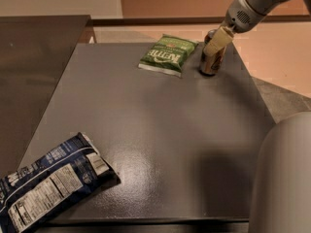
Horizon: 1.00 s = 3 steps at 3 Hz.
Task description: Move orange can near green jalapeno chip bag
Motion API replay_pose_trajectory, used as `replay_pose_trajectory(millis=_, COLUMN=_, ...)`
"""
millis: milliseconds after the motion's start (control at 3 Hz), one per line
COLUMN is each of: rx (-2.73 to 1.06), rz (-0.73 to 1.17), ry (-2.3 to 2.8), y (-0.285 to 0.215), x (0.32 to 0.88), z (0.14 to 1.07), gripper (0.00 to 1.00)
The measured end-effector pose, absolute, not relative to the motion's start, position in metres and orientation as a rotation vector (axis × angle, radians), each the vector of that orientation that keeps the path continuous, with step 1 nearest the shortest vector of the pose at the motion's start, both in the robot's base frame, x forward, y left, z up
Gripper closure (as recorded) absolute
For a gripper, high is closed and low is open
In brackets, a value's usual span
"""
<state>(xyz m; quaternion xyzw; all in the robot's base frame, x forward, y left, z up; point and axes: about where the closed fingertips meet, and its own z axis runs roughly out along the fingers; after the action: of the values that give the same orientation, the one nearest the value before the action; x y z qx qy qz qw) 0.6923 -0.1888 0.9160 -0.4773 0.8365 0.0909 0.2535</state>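
Observation:
The orange can [210, 65] stands upright on the grey table [160, 130] near its far right edge. The green jalapeno chip bag [166, 56] lies flat just left of it, with a small gap between them. My gripper [216, 41] reaches down from the upper right and is opening at the can's upper part. A cream finger [217, 39] covers the can's front top.
A large dark blue bag [48, 183] with a white nutrition label lies at the table's near left corner. A dark counter [34, 57] adjoins the table on the left. A pale rounded robot part [284, 178] fills the lower right corner.

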Motion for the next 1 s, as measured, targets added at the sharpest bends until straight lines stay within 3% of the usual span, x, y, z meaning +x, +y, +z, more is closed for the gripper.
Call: replay_pose_trajectory(millis=1000, rx=-1.342, rz=0.331, ry=2.201, y=-0.160, x=0.706, z=0.921, gripper=0.13)
